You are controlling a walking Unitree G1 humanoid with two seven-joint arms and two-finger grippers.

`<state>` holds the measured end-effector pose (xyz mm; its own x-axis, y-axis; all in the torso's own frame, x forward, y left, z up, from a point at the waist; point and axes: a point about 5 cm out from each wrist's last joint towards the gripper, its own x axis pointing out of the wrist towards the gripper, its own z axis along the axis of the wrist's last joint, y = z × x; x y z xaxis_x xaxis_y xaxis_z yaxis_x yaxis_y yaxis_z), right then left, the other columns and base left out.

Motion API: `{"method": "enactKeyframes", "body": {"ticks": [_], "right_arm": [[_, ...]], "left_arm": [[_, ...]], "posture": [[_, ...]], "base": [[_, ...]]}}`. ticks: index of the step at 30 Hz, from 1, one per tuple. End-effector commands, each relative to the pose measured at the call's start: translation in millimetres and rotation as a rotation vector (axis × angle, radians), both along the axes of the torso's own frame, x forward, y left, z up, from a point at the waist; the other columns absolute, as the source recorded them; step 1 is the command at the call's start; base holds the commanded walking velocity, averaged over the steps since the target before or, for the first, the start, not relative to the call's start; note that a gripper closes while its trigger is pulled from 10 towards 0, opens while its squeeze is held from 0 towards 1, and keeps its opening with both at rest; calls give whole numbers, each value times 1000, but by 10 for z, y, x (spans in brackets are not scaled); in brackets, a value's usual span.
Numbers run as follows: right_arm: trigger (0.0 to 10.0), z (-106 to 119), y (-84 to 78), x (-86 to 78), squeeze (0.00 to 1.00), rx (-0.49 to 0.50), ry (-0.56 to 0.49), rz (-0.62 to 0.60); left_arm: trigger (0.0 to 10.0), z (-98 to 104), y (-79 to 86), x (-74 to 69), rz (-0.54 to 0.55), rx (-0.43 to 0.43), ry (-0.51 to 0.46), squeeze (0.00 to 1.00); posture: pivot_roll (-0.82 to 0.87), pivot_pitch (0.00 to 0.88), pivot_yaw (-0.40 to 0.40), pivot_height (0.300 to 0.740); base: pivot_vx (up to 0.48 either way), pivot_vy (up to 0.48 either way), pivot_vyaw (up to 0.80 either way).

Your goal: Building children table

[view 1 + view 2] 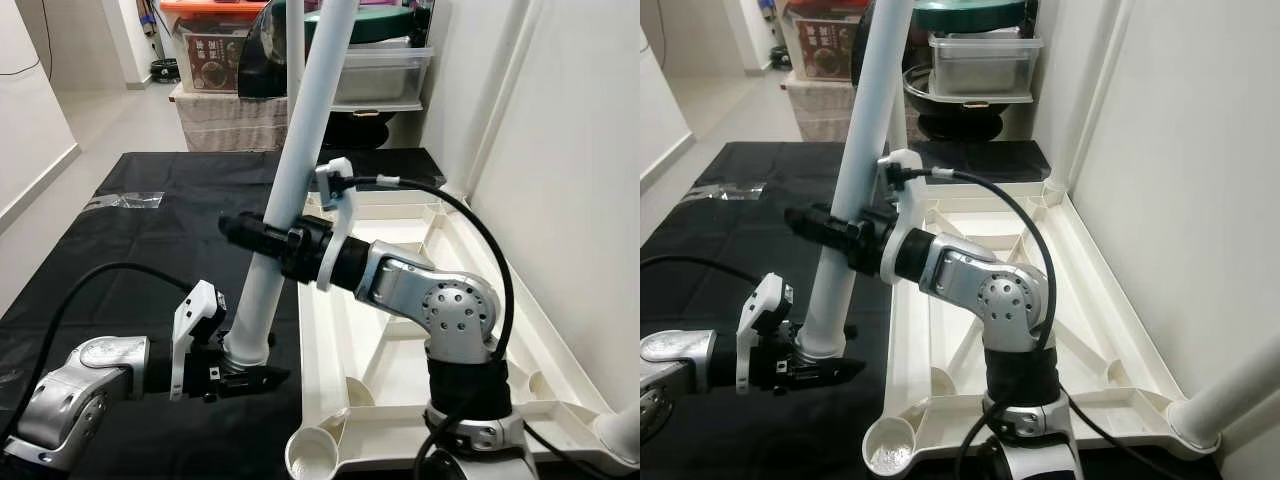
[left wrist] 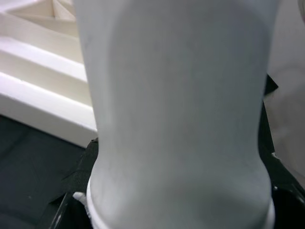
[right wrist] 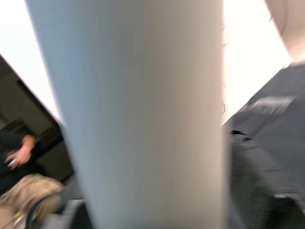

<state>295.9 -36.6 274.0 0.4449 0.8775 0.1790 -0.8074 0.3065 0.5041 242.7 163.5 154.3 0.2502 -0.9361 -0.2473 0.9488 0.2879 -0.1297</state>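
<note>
On the black cloth (image 1: pixel 120 250), the left gripper (image 1: pixel 243 377) clamps its fingers around the ringed bottom end of the white table leg (image 1: pixel 290 180), low and near. The leg rises tilted, its top leaning far and right. Higher up, the right gripper (image 1: pixel 262 237) grips the leg's middle, its fingers closed on it from the right. Just right of the leg lies the upturned white tabletop (image 1: pixel 400 330), ribs up, a round leg socket (image 1: pixel 312 452) at its near-left corner. Storage boxes (image 1: pixel 375 70) stand far behind.
</note>
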Motion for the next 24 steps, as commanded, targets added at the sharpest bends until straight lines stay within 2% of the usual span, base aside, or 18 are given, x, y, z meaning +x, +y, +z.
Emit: {"method": "enactKeyframes", "body": {"ticks": [1, 2, 3, 6, 7, 8, 17, 21, 22, 24], "right_arm": [[10000, 20, 33, -10, 537, 3, -6, 12], [10000, 21, 40, -19, 537, -6, -7, 19], [10000, 20, 44, -23, 0, -13, -12, 17], [10000, 20, 43, -25, 0, -11, -10, 19], [3451, 40, 38, -36, 0, 23, -11, 32], [0, 54, 32, -48, 0, 46, -12, 40], [0, 34, 26, -89, 0, 66, 7, 60], [0, 28, 43, -162, 0, 75, -2, 103], [0, 26, 42, -166, 0, 75, -3, 103], [0, 27, 36, -166, 0, 77, -5, 101]], "left_arm": [[10000, -2, -63, -39, -57, 6, -13, 0], [10000, -3, -61, -40, -58, 6, -13, 0], [10000, -4, -60, -40, -58, 7, -13, 0], [10000, -5, -61, -42, -59, 7, -14, 0], [10000, -5, -64, -43, -60, 6, -13, 0], [10000, -7, -65, -44, -60, 6, -14, 0], [10000, -11, -57, -34, -60, 9, -18, 0], [10000, 4, -33, -20, -61, 13, -23, 0], [10000, 10, -29, -12, -58, 14, -33, 537], [10000, 19, -22, 0, -49, 13, -48, 537]], "posture": [[18, 0, -54, 740], [18, 0, -54, 740], [18, 0, -54, 740], [17, 0, -55, 740], [15, 0, -54, 740], [15, 0, -54, 740], [12, 0, -51, 740], [14, 0, -50, 740], [14, 0, -49, 740], [14, 0, -49, 740]], "base": [[0, 0, 0], [0, 0, 0], [0, 0, 0], [0, 0, 0], [0, 0, 0], [0, 0, 0], [0, 0, 0], [0, 0, 0], [0, 0, 0], [0, 0, 0]]}}
